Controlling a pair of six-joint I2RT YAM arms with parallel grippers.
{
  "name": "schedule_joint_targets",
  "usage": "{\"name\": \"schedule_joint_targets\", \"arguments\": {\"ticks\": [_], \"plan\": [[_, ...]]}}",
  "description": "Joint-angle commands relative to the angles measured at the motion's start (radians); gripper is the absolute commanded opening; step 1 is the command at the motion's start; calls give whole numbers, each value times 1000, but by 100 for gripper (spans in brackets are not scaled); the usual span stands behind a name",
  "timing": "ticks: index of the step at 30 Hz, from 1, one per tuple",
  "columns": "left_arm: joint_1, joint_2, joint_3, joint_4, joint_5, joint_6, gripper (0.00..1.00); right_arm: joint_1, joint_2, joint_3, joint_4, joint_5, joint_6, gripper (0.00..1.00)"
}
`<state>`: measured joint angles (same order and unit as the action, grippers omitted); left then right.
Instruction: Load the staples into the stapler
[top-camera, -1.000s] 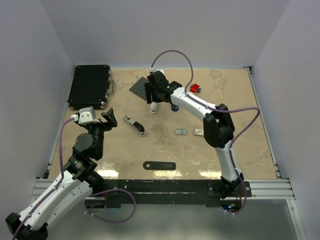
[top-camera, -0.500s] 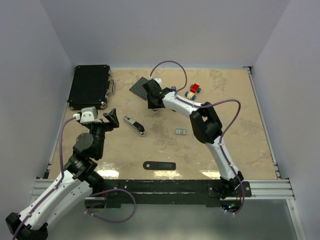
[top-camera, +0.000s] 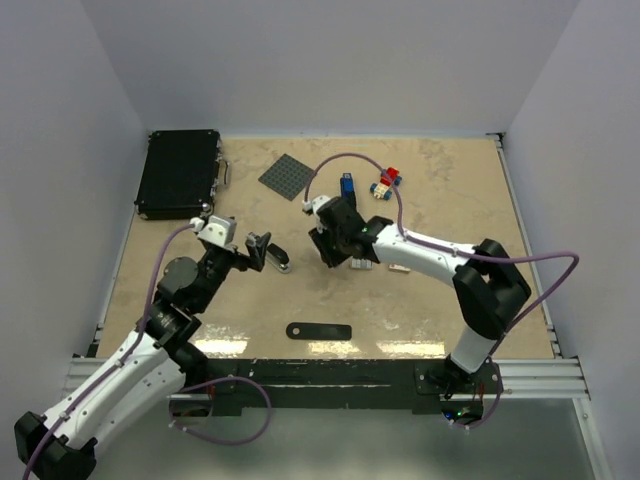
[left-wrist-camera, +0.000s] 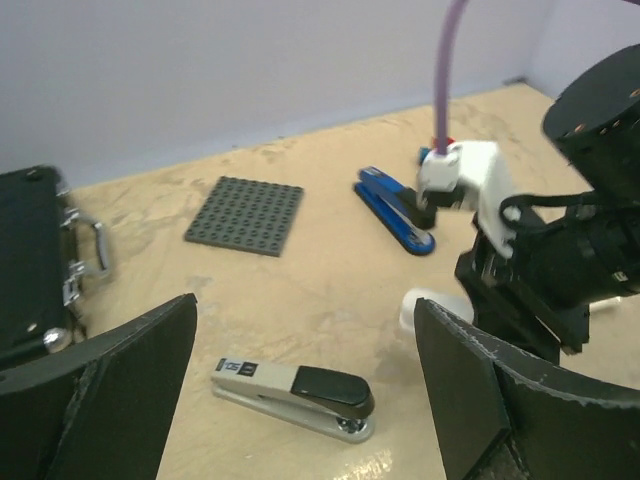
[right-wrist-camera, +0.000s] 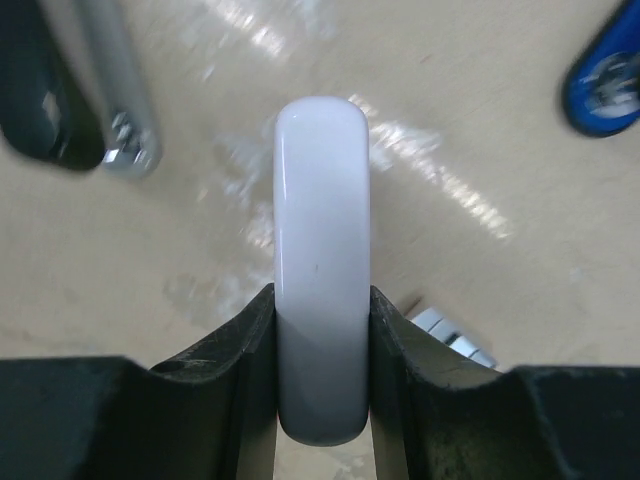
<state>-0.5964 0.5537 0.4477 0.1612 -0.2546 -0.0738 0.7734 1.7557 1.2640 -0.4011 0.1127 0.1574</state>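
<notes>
Your left gripper (top-camera: 257, 246) is hovering with jaws spread wide, stapler (top-camera: 272, 253) just beside it at 3 o'clock. Your right gripper (top-camera: 328, 255) is clamping a white rounded bar (right-wrist-camera: 320, 200). Staples (top-camera: 398, 268) are lying on the table (top-camera: 450, 190) at its 3 o'clock, untouched.

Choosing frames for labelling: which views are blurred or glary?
Right wrist: white bar in the jaws sharp, table behind smeared with glare streaks. Left wrist: grey plate crisp, near jaws dark and soft. Top: evenly lit, pale glare along the table's near edge.
</notes>
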Motion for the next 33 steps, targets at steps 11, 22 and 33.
{"name": "schedule_joint_targets", "arguments": {"ticks": [11,22,33], "plan": [[4,109,16,-38,718,397,100,171,-76,-324,206,-189,-93,44],[-3,363,181,-241,882,549,100,44,-439,-431,196,-76,80,91],[-189,765,410,-364,839,703,90,-131,-742,-586,166,310,499,98]]}}
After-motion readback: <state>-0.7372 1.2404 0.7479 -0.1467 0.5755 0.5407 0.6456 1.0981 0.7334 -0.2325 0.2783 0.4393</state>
